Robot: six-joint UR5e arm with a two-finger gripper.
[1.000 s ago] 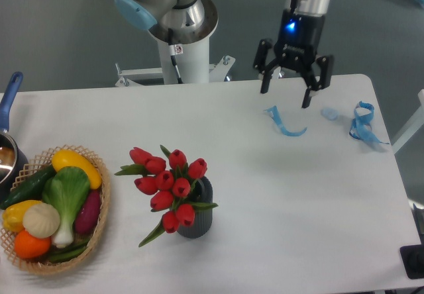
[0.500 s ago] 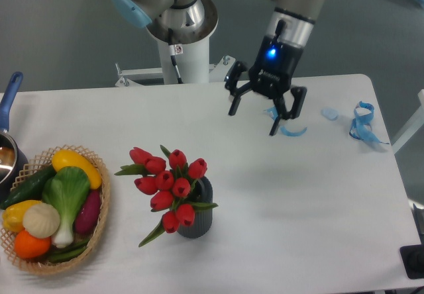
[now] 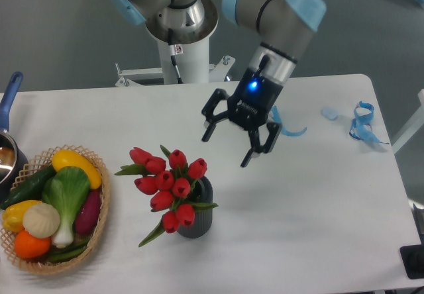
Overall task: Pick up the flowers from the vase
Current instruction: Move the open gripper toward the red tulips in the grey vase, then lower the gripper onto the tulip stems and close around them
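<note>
The flowers (image 3: 167, 183), a bunch of red tulip buds with green leaves, stand in the small dark grey ribbed vase (image 3: 197, 216) on the white table, left of the middle. My gripper (image 3: 227, 147) hangs above the table up and to the right of the bunch, apart from it. Its black fingers (image 3: 209, 128) are spread wide and hold nothing.
A wicker basket (image 3: 99, 231) of toy vegetables sits at the left front. A pot with a blue handle (image 3: 9, 95) is at the left edge. Blue ribbons (image 3: 362, 123) and a small pale piece (image 3: 329, 114) lie at the back right. The robot base (image 3: 182, 39) stands behind the table.
My gripper has moved left and toward the front, from the back right of the table to just right of the flowers, staying open.
</note>
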